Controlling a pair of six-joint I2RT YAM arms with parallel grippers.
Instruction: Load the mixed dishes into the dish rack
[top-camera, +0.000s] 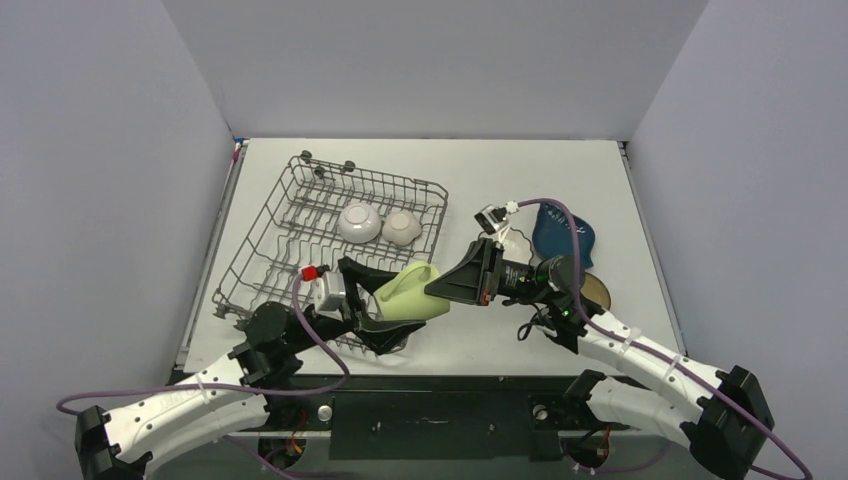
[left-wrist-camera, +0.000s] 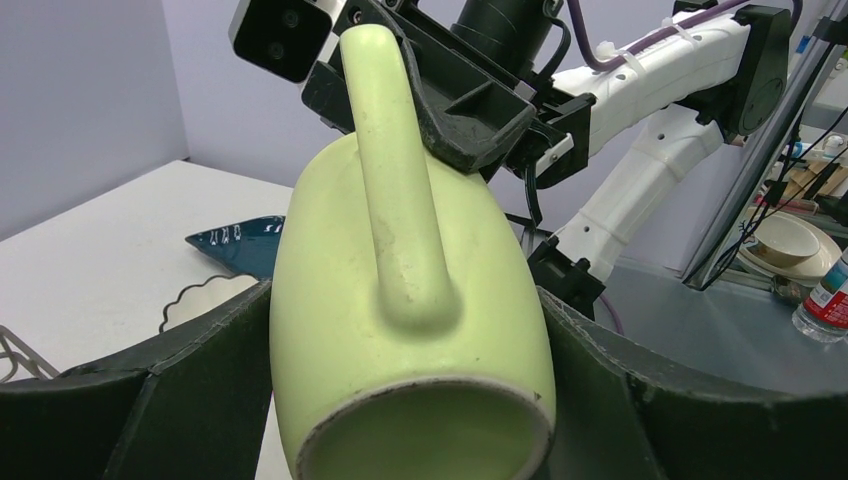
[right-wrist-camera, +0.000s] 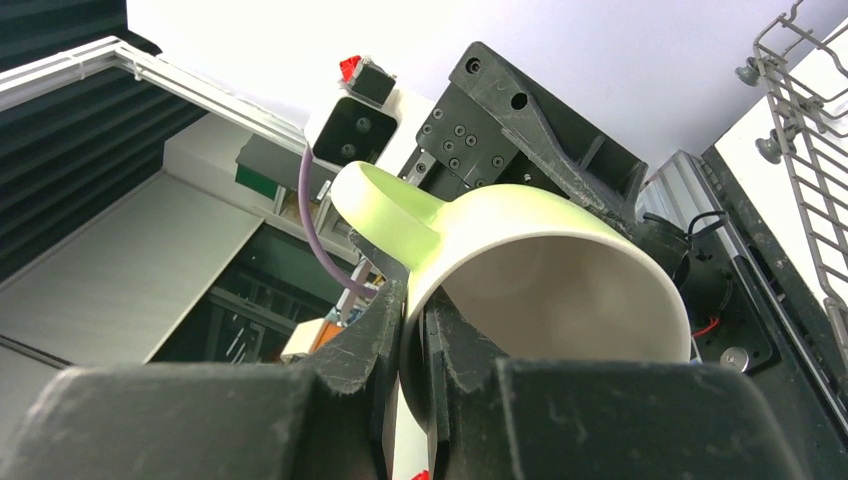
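Light green mug (top-camera: 408, 292) held tilted above the table (top-camera: 500, 180), its right end pinched by the right hand (top-camera: 434, 290); the left hand (top-camera: 403, 306) has a finger on either side of it. Dish rack (top-camera: 290, 250), left, contains a larger white bowl (top-camera: 358, 222) and a smaller white bowl (top-camera: 401, 227). Dark blue dish (top-camera: 563, 235), right.

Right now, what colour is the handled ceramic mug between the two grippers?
The handled ceramic mug is light green, clearest in the left wrist view.

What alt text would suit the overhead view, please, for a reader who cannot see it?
The right gripper pinches a green mug by its rim beside a wire dish rack holding two white bowls; the left gripper straddles the mug.
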